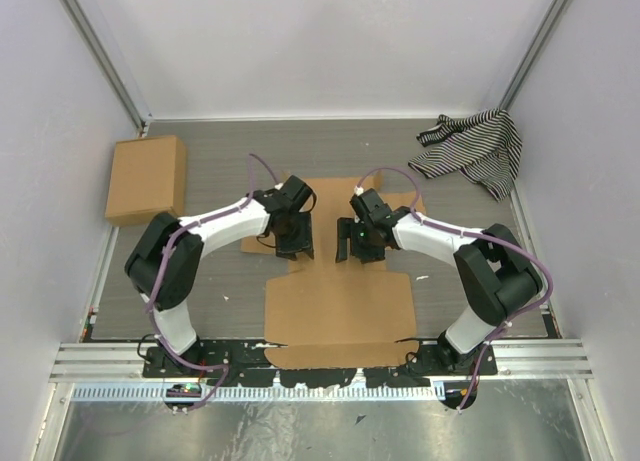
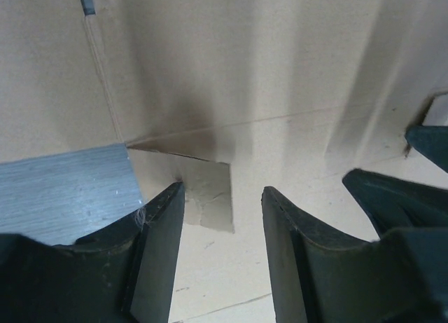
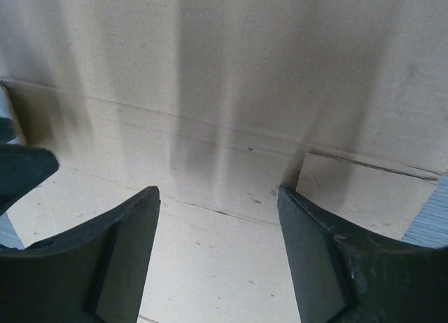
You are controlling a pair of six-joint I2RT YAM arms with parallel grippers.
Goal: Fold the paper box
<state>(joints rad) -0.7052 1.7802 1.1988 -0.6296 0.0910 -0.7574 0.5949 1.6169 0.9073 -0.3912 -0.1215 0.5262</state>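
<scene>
Paper box: the plain brown die-cut cardboard sheet (image 1: 340, 306) lies flat mid-surface, flaps spread. Its near edge reaches the arm bases and its far flaps run under both wrists.
Left end effector: the black two-finger left end effector (image 1: 296, 246) is down over the sheet's middle strip, left of centre. The jaws are parted wide with nothing between them, just cardboard and a cut notch showing in the gap.
Left fingers: the dark pads (image 2: 157, 267) frame a crease line, with a patch of grey surface off to their left.
Right end effector: the matching right end effector (image 1: 354, 246) sits just beside its partner, facing it. It is spread wide too and grips nothing.
Right fingers: the pads (image 3: 315, 260) hang over bare cardboard and a fold line. I cannot tell whether the tips touch.
Surface: grey wood-grain tabletop (image 1: 230, 161).
Far left: a ready-formed brown cardboard box (image 1: 147, 178), well apart from the sheet.
Far right corner: a crumpled black-and-white striped cloth (image 1: 475, 146).
</scene>
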